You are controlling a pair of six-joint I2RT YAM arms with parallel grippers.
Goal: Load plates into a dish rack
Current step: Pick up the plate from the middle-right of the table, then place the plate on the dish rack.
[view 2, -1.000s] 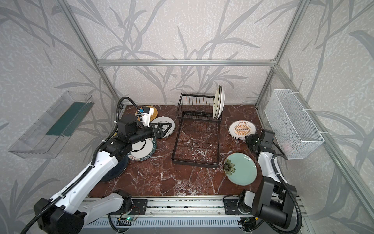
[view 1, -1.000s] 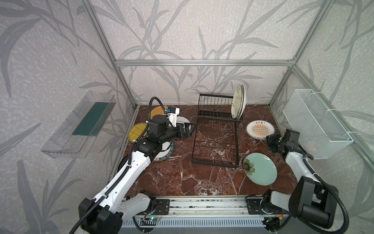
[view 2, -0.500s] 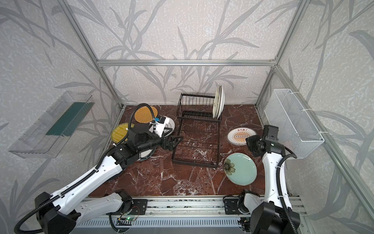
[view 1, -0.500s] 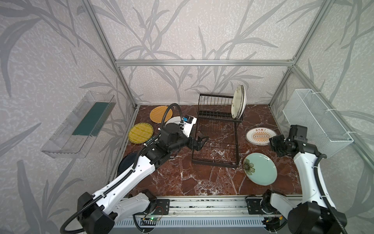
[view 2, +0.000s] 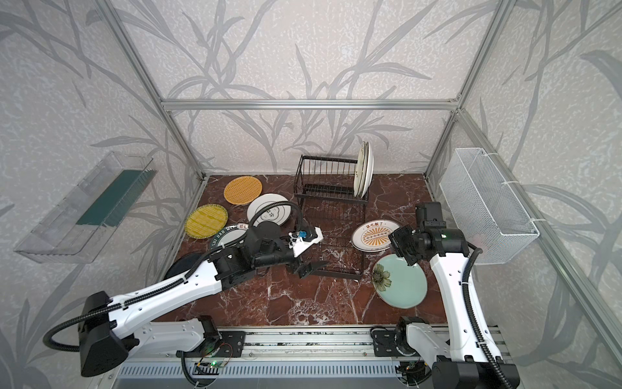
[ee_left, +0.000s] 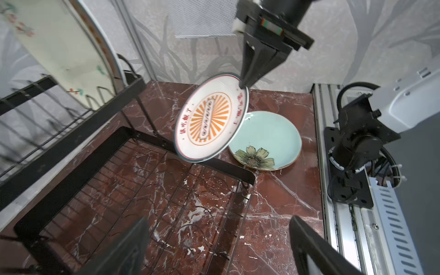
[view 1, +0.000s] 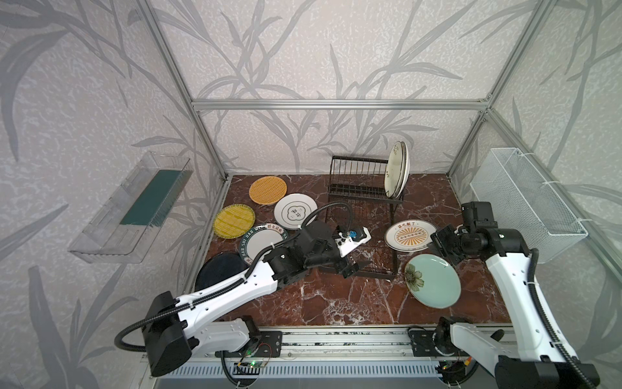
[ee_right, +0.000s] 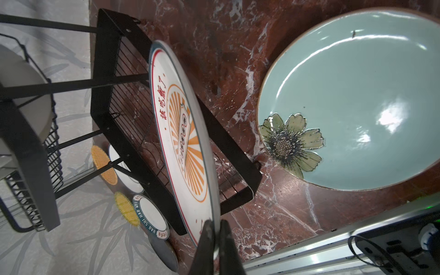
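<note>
My right gripper (ee_right: 215,240) is shut on the rim of the white sunburst plate (ee_right: 183,133), which hangs tilted above the table by the right edge of the dish rack (view 1: 363,188). Both top views show this plate (view 1: 410,235) (view 2: 375,235) and the gripper (view 1: 437,242) (view 2: 397,244). My left gripper (view 1: 353,267) (ee_left: 219,247) is open and holds nothing, high over the front of the rack's grid tray (ee_left: 142,190). Two pale plates (view 1: 397,168) stand upright in the rack's right slots. The teal flower plate (view 1: 432,281) lies flat under my right arm.
Orange (view 1: 268,190), yellow (view 1: 234,220), white emblem (view 1: 295,211), dark-rimmed white (view 1: 262,240) and black (view 1: 218,269) plates lie flat left of the rack. A clear bin (view 1: 134,205) hangs on the left wall, a white mesh basket (view 1: 525,198) on the right wall.
My right gripper has lifted the sunburst plate off the table and tilted it toward the rack. My left arm has swung right, from the flat plates to over the rack's tray.
</note>
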